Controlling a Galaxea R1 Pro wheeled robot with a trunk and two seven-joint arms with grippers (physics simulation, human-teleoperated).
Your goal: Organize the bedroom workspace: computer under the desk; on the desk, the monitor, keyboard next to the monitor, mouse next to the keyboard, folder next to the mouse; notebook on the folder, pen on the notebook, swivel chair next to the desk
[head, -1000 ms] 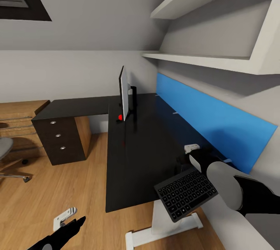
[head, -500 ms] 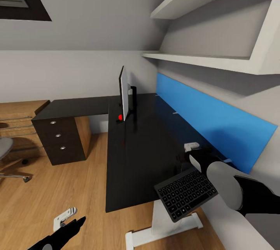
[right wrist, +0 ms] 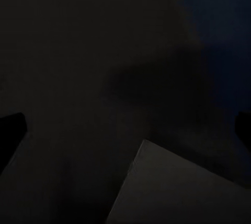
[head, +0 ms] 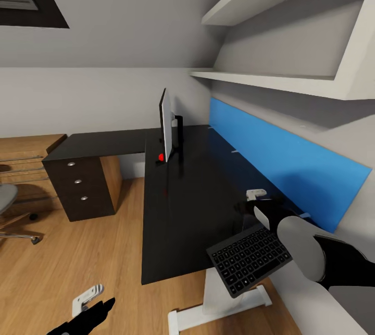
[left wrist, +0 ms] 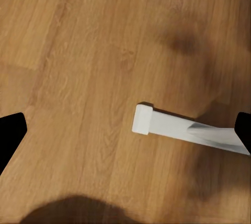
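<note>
Nearest, low down in the head view, is the left gripper [head: 88,298]. It hangs over the wood floor [head: 62,267]. In the left wrist view its black fingertips [left wrist: 11,132] sit far apart at the two sides, so it is open, with nothing between them. Under it lies the white foot of a desk leg [left wrist: 183,130] on the floor.

Next comes the keyboard [head: 249,259]. It has black keys in a dark grey frame. It is tilted and sticks out past the near edge of the desk [head: 187,205], above the white desk leg. The right arm comes in from the right, and its round grey part lies over the far corner of the keyboard. The right gripper [head: 255,202] is just past it, over the black desk top. I cannot tell if the fingers are apart or pinching the keyboard. The right wrist view is very dark and shows one pale corner of something flat.

Farther back, the monitor [head: 165,125] stands on the desk, seen from its thin side, with a red dot low down. A long blue wall panel [head: 281,163] runs beside the desk, under white shelves [head: 271,82].

To the left, the drawer unit [head: 78,186] has three silver knobs. The grey swivel chair [head: 10,205] is at the left edge, apart from the desk.
</note>
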